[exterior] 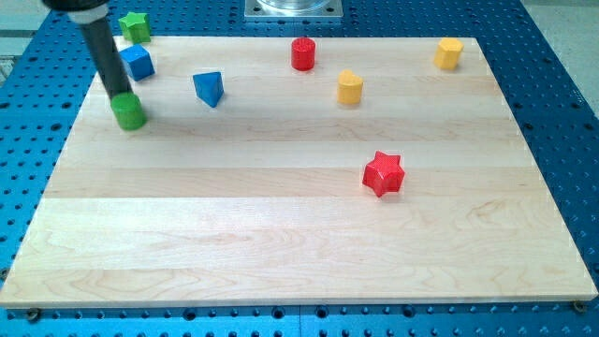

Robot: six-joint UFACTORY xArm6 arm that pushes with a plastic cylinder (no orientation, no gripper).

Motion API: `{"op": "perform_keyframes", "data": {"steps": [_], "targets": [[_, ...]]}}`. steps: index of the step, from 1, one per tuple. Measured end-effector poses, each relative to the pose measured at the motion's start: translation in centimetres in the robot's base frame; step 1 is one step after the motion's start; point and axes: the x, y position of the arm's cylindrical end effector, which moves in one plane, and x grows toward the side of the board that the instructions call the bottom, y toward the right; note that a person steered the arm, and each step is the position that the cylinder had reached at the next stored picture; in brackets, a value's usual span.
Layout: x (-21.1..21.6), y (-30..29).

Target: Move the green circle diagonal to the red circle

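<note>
Rod tip meets the green circle at the board's far left

On the wooden board (281, 234), my tip (123, 95) touches the green circle (129, 111); the rod has no fingers. The red circle (302, 53) stands well apart, far and to the right.

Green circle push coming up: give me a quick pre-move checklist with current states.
1. My tip at green circle: ok, at its top-left edge; actual contact cannot tell.
2. Red circle in view: ok, near the view's top centre.
3. Path rightward: not ok, blue triangle sits between.
4. Blue cube and green star clear of the push: ok, behind the tip.
5. Green circle on board: ok.
</note>
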Motion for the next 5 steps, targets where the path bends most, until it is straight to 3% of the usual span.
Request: {"op": "perform_keyframes", "data": {"steps": [2,3,4,5], "targets": [[9.0,-0.9],[12.6,-6.1],[11.7,-6.2],[5.6,-5.0]]}}
